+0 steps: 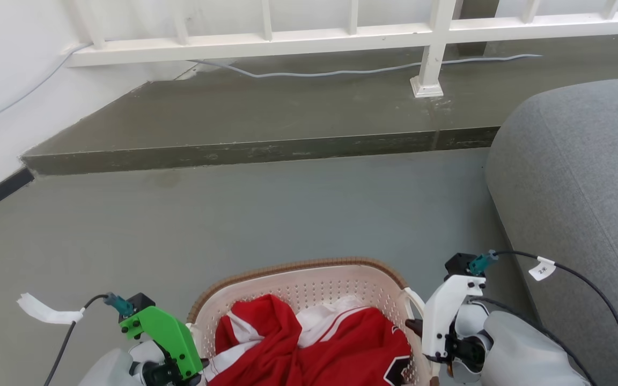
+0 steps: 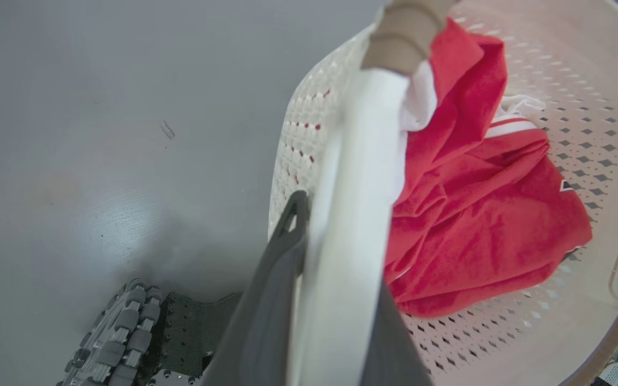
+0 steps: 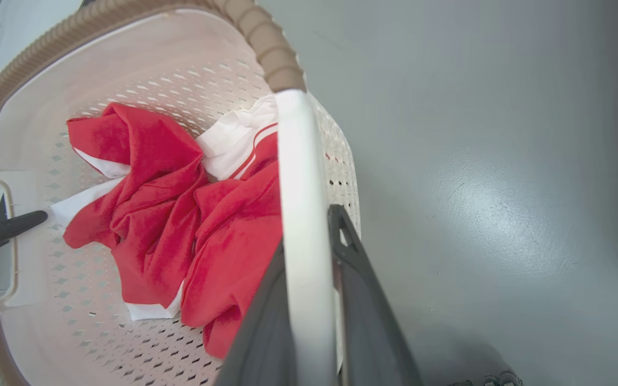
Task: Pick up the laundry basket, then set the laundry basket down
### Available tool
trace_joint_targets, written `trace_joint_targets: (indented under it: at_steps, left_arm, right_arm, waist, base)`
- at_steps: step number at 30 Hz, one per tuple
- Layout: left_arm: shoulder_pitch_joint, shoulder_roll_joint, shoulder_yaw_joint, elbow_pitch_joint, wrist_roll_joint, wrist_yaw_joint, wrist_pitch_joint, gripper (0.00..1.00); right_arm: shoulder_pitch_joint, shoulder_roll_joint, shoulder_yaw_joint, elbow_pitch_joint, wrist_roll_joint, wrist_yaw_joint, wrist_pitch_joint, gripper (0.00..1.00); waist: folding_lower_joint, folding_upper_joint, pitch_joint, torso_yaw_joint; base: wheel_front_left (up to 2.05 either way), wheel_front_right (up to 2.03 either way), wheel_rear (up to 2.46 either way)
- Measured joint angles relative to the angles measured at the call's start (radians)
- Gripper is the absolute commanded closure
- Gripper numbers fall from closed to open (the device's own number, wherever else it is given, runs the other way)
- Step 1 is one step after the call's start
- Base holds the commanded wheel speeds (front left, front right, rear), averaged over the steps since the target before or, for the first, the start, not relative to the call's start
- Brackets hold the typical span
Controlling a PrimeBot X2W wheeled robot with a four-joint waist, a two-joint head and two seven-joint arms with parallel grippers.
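Note:
The laundry basket (image 1: 298, 266), cream-white and perforated with a brown woven-look rim, sits at the bottom middle of the head view with red-and-white clothing (image 1: 314, 348) inside. My left gripper (image 1: 195, 368), on its green mount, is at the basket's left side, and my right gripper (image 1: 418, 328), on its white mount, is at the right side. In the left wrist view my left gripper (image 2: 341, 257) is shut on a white side handle (image 2: 357, 161). The right gripper (image 3: 304, 252) is shut on the opposite white handle (image 3: 295, 161). The basket's underside is hidden, so I cannot tell whether it touches the floor.
A grey sofa (image 1: 582, 187) stands close on the right. Ahead, a raised step (image 1: 260, 150) carries a white railing (image 1: 287, 40) and a grey cable (image 1: 341, 71). A white wall runs along the left. My base's wheel (image 2: 121, 327) lies below the left handle.

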Motion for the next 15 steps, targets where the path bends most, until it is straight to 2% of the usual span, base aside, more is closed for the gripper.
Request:
trace_joint_targets:
  at_steps: [15]
  left_arm:
    - [0.010,0.007,-0.005,-0.008,-0.008,0.000,-0.001,1.00]
  right_arm:
    - [0.005,0.000,0.019,-0.010,0.020,-0.009,0.000,1.00]
  waist:
    - [0.0000,0.0000,-0.006,-0.010]
  base:
    - [0.00,0.00,0.00]
